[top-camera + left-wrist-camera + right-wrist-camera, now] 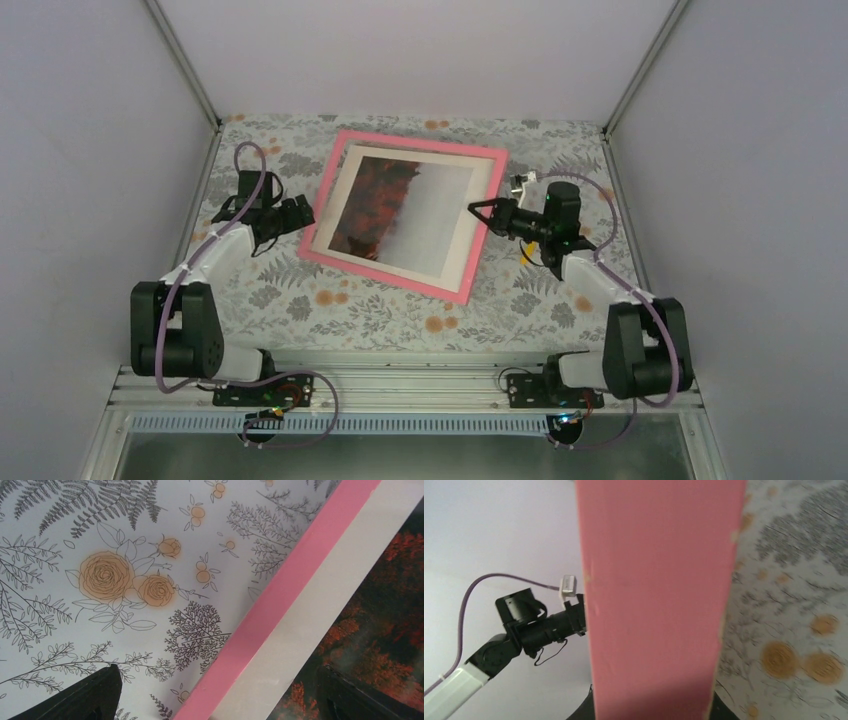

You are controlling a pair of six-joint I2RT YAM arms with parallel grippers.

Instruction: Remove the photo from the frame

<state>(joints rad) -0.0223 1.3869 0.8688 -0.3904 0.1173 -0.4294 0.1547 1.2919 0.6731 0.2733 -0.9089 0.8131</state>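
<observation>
1. Spread wide at the left gripper [302, 213], with the frame [420, 143] edge between the fingers, nothing clamped.
2. Between both grippers: the photo [400, 205] seated in the frame, not yet out.
3. Pinched shut on the frame's right edge at the right gripper [480, 210], that side seemingly raised.

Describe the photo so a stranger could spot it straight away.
In the middle of the flower-patterned table is a bright pink frame. The photo sits inside it: white-bordered, dark red-orange trees fading into pale mist, nothing like the drawn flowers around.
</observation>
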